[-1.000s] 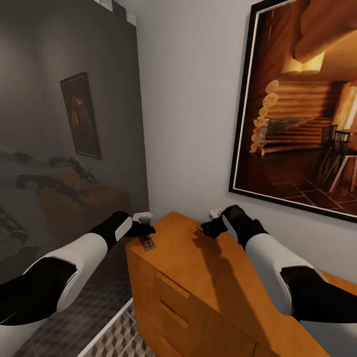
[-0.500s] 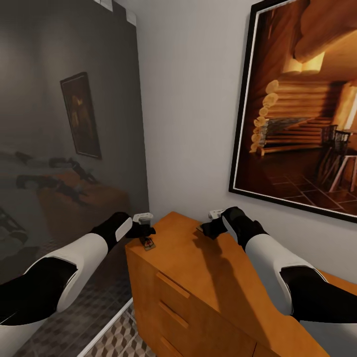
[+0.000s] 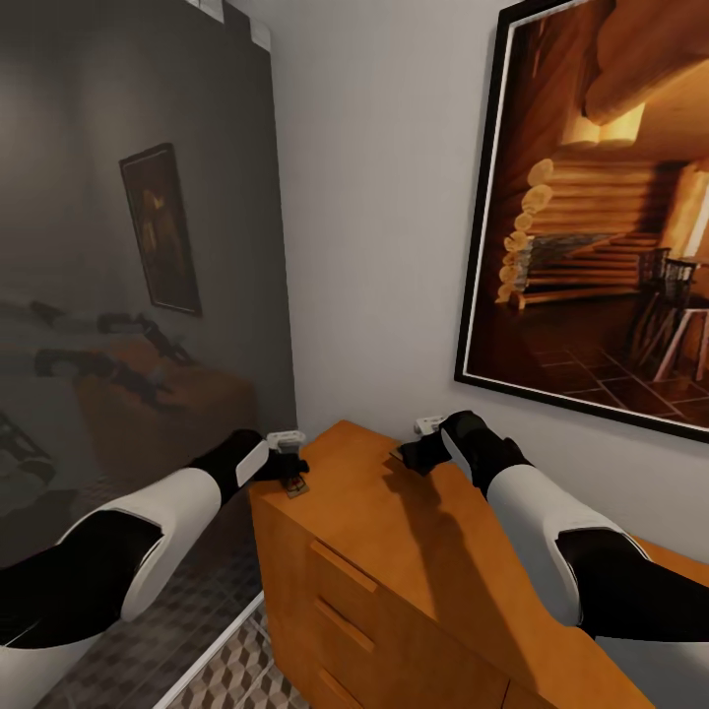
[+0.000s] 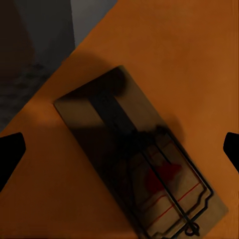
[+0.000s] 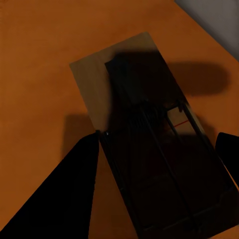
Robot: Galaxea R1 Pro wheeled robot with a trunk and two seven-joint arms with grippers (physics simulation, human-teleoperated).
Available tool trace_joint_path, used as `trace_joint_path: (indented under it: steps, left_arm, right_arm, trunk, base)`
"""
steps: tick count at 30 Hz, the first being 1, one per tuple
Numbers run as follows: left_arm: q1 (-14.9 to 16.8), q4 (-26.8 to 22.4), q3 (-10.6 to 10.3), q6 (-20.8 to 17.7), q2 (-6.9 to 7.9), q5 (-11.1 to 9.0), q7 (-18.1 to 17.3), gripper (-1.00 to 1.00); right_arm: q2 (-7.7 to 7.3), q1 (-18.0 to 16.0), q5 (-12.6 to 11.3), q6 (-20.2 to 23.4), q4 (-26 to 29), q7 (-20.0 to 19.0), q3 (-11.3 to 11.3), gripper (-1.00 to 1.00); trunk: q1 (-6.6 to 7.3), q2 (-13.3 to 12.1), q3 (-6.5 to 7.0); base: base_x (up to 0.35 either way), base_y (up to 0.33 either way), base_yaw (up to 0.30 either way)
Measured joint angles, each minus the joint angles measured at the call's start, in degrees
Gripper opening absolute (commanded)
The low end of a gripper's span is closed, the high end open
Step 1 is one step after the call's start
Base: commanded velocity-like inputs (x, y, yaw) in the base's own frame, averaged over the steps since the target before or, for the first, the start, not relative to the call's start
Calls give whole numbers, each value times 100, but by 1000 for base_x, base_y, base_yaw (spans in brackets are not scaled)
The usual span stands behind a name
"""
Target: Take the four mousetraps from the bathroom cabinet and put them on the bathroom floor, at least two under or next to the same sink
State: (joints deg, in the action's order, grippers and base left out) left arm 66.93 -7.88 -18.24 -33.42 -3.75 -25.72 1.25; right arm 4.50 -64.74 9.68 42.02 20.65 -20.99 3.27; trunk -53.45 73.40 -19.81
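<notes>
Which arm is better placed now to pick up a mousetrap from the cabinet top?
Probably the right: the right gripper is low, its fingertips flanking its mousetrap. The left gripper is open wide above the other mousetrap.

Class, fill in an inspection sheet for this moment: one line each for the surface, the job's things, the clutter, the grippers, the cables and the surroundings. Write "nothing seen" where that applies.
Surface: orange-brown cabinet; its flat top carries the traps, drawer fronts with bar handles below.
Job's things: one mousetrap lies flat near the cabinet's corner under the left gripper; a second mousetrap lies flat under the right gripper. Other traps: nothing seen.
Clutter: nothing seen.
Grippers: left gripper open, fingers wide either side of its trap, not touching it; right gripper open over its trap, contact cannot be told.
Cables: nothing seen.
Surroundings: large framed cabin picture on the white wall, dark reflective panel, patterned bathroom floor.
</notes>
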Motion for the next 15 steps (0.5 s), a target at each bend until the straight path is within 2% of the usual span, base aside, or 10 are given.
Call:
trace_joint_path:
  steps: [7, 15]
  left_arm:
    - [1, 108, -10, 159, -66, 5, 174, 100]
    - [1, 134, -25, 198, -218, 10, 228, 100]
  right_arm:
    - [0, 0, 0, 0, 0, -1, -2, -100]
    - [-17, 0, 2, 0, 0, -1, -3, -100]
  trunk:
    - [0, 0, 0]
    - [0, 0, 0]
  base:
    - [0, 0, 0]
    - [0, 0, 0]
